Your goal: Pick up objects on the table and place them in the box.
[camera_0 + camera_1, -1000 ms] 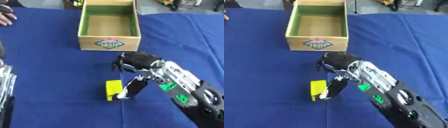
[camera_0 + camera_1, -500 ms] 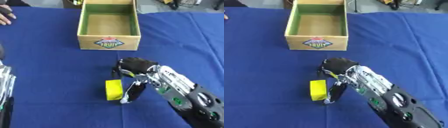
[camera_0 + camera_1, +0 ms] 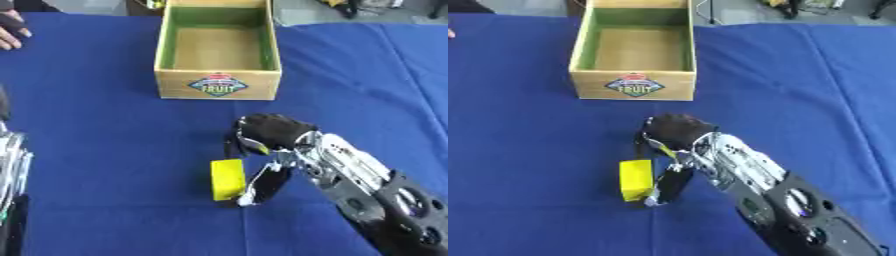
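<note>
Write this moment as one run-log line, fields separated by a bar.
stage: grasping | right hand: fingers around yellow block, on blue cloth | left hand: idle at left edge | box: empty

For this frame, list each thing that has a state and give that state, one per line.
Wooden box with green inside and a fruit label: upright on the blue cloth, open at the top, nothing visible inside.
Yellow block: on the blue tablecloth, outside the box, between open thumb and fingers.
Right hand: curled over the yellow block, not closed on it.
Left hand: at the lower left edge, idle; its fingers cannot be made out.
</note>
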Tool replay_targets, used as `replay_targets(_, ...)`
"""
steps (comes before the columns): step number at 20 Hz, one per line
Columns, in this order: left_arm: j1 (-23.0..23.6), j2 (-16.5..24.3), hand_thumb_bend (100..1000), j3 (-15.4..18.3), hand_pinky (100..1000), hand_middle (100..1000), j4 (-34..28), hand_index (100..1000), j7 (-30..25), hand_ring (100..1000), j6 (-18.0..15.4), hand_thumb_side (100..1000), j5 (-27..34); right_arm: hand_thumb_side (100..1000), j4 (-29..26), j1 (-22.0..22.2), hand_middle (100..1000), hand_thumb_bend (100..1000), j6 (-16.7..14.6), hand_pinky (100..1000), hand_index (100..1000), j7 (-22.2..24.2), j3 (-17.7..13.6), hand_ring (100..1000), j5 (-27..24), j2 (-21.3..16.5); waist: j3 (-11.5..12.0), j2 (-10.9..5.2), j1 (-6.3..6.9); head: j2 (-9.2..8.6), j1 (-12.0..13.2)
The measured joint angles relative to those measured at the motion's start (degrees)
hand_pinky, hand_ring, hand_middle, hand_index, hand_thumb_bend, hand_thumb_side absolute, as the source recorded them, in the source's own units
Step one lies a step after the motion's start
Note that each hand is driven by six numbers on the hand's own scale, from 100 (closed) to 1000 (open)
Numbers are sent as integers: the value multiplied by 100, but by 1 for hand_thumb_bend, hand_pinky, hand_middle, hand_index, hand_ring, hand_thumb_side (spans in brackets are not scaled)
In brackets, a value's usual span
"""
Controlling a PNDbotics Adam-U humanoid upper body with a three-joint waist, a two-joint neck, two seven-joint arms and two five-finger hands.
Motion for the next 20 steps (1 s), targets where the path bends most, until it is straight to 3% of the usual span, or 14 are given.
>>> replay_targets(9,-36,-26,375,-2,449,558,0,751,-14,528,6,1000,20,320,224,3,391,639,-64,643,595,-232,-49,693,6,146,22,2,23,-3,-13)
replay_targets(20,-43,-50,366,-16,447,556,0,745,-39,526,30,1000,46,406,304,44,306,464,59,582,498,-687,-149,618,-148,112,17,4,27,-4,-20)
